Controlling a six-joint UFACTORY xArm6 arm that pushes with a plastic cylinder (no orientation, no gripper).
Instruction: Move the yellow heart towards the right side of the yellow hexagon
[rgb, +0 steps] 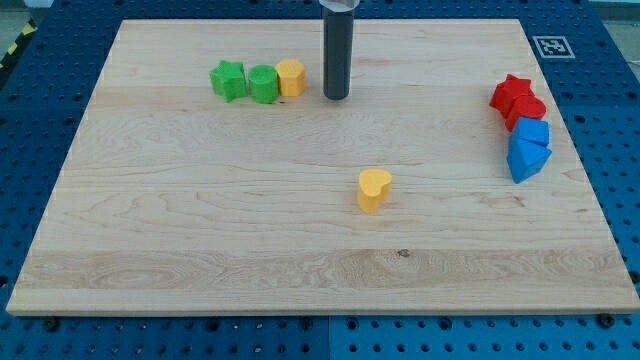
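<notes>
The yellow heart (373, 189) lies near the middle of the wooden board, slightly to the view's right and below centre. The yellow hexagon (291, 77) sits near the view's top left of centre, touching a green block on its left. My tip (336, 98) stands on the board just to the right of the yellow hexagon, a small gap apart from it. The tip is well above the yellow heart in the view and slightly to its left, not touching any block.
A green round block (264, 84) and a green star (229, 80) line up left of the hexagon. At the view's right edge a red star (512, 93), a red block (527, 110), a blue block (532, 133) and a blue pointed block (526, 159) cluster together.
</notes>
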